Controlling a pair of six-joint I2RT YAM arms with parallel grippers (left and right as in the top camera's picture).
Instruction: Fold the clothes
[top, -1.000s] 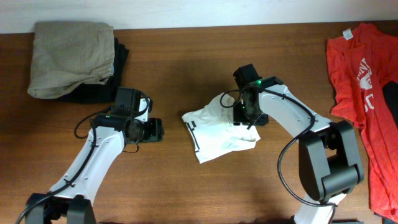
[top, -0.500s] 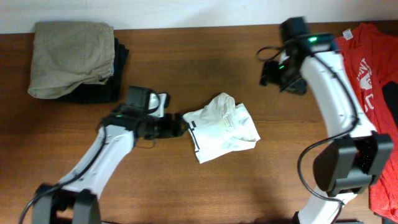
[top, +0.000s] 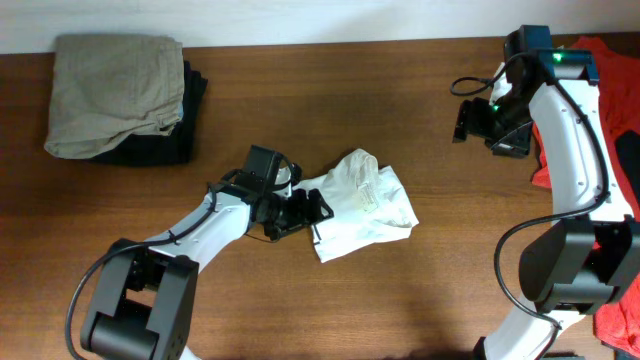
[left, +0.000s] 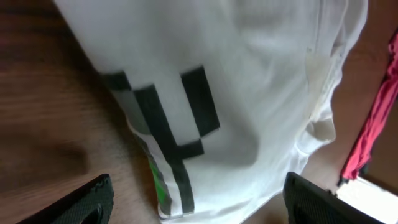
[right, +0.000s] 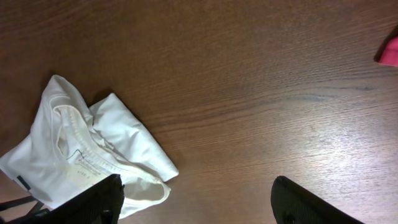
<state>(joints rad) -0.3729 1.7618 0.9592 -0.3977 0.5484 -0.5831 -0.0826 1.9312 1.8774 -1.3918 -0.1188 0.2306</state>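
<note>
The white T-shirt (top: 362, 208) lies folded into a small bundle at the table's middle. Its green-and-black print shows in the left wrist view (left: 168, 137). In the right wrist view the shirt (right: 81, 149) shows its collar and label at the lower left. My left gripper (top: 305, 208) is open at the shirt's left edge, with the cloth between its fingers (left: 199, 205). My right gripper (top: 478, 122) is open and empty, up at the table's right rear, well away from the shirt (right: 196, 208).
A khaki garment (top: 115, 90) lies on a black one (top: 190, 125) at the back left. A red T-shirt (top: 590, 130) with white print lies along the right edge, partly under my right arm. Bare wood surrounds the white shirt.
My right gripper let go of the white shirt and swung to the right rear. My left gripper moved right, up to the shirt's left edge.
</note>
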